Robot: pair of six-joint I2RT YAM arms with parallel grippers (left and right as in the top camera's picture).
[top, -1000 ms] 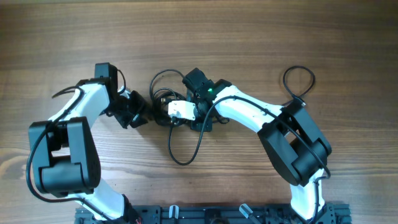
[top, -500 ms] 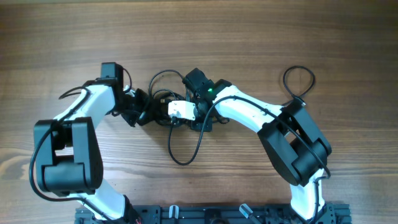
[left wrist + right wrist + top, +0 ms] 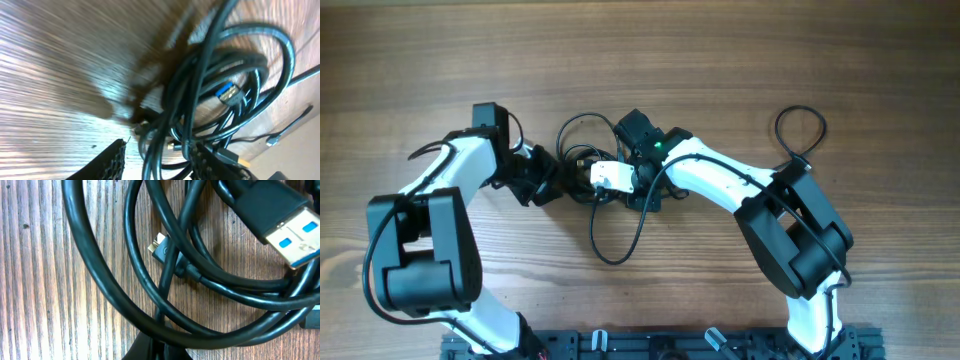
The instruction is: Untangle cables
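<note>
Overhead and wrist views of a two-arm bench.

The wooden table (image 3: 720,60) fills the overhead view. The left arm (image 3: 450,170) and the right arm (image 3: 720,180) both reach inward and meet near the table's middle.

The cables (image 3: 580,160) lie on the table as one knotted black bundle between the two arm tips. One loose loop of the right arm's own camera cable reaches toward the near edge.

The left gripper (image 3: 157,167) sits at the left side of the knot. In its wrist view the two fingers (image 3: 107,162) stand apart at the bottom of the frame. Several strands of the bundle pass down between them, and bare wood shows between the left finger and the nearest strand. The rest of the knot rises just beyond the fingertips in overlapping coils. The view is blurred, so finer contact cannot be read.

The right gripper (image 3: 155,347) sits at the right side of the knot, directly over it. Its jaws are together, seen as one dark tip at the bottom of its wrist view. A thin strand runs down to that tip under two larger loops. Whether it is pinched cannot be told.

A flat plug (image 3: 280,217) with a blue insert lies at the bundle's upper right in that view. A small gold-tipped plug (image 3: 159,245) lies inside the coils.
</note>
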